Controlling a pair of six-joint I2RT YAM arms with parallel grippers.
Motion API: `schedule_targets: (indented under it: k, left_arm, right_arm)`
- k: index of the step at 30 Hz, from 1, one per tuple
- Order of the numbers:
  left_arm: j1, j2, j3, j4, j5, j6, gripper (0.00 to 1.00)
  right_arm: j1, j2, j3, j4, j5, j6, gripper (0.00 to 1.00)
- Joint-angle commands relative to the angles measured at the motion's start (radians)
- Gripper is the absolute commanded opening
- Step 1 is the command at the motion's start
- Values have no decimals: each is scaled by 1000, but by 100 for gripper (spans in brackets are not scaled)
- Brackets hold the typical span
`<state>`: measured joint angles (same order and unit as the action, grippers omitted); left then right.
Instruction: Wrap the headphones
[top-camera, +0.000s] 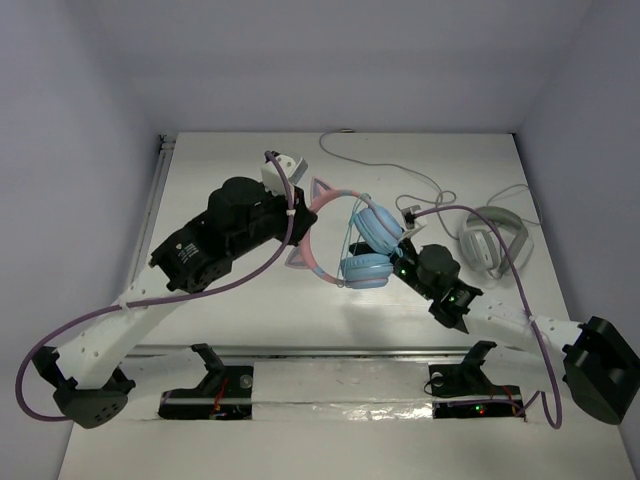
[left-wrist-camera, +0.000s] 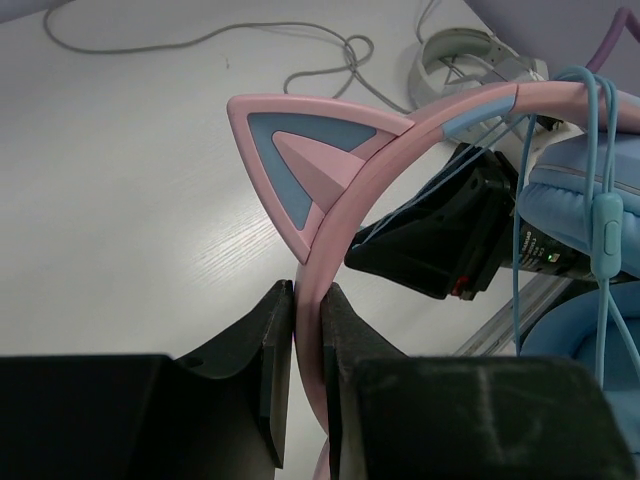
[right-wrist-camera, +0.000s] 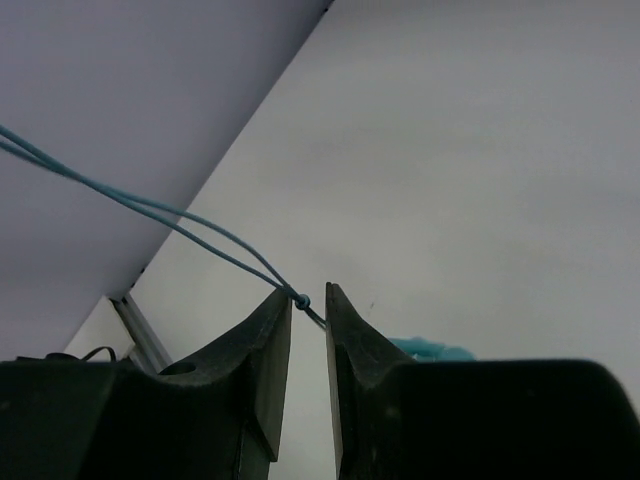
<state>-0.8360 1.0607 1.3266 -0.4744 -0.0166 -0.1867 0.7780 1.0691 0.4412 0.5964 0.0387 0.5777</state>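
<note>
Cable (right-wrist-camera: 301, 300) in right hand (right-wrist-camera: 308, 290), wrist view only

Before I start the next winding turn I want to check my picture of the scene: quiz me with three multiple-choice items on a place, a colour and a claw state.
1. In the top view, where do the white-grey headphones lie relative to the cat-ear headphones?
A) to their right
B) to their left
C) beneath them

2. What colour is the cable running into the right claw?
A) white
B) pale blue
C) purple

3. What is the left claw doing?
A) open above the table
B) shut on the pink headband
C) shut on an ear cup

Answers:
1 A, since the top view shows the white-grey pair lying on the right side of the table, beyond the right arm.
2 B, since the right wrist view shows thin pale-blue strands ending between its jaws.
3 B, since the left wrist view shows the jaws pinching the headband just below the cat ear.
</note>
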Motion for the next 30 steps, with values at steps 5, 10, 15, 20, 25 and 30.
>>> schedule_targets:
  k: [5, 10, 15, 20, 25, 30]
  left_arm:
    - [-3, -15, 75, 123, 6, -60, 0]
    - [-3, 2, 109, 125, 46, -66, 0]
    - [-3, 22, 129, 126, 53, -69, 0]
    - [-3, 31, 135, 125, 61, -71, 0]
    - [-3, 36, 137, 117, 53, -69, 0]
    - [-3, 44, 141, 111, 34, -66, 0]
  right_arm:
    - [-8, -8, -24, 105, 1, 10, 26]
    - [-8, -12, -30, 100, 33, 8, 26]
    - [-8, 18, -35, 150, 23, 16, 24]
    - [-8, 38, -25, 155, 27, 7, 26]
    - [-8, 5, -35, 122, 69, 2, 29]
    - [-8, -38, -16, 48, 66, -3, 31]
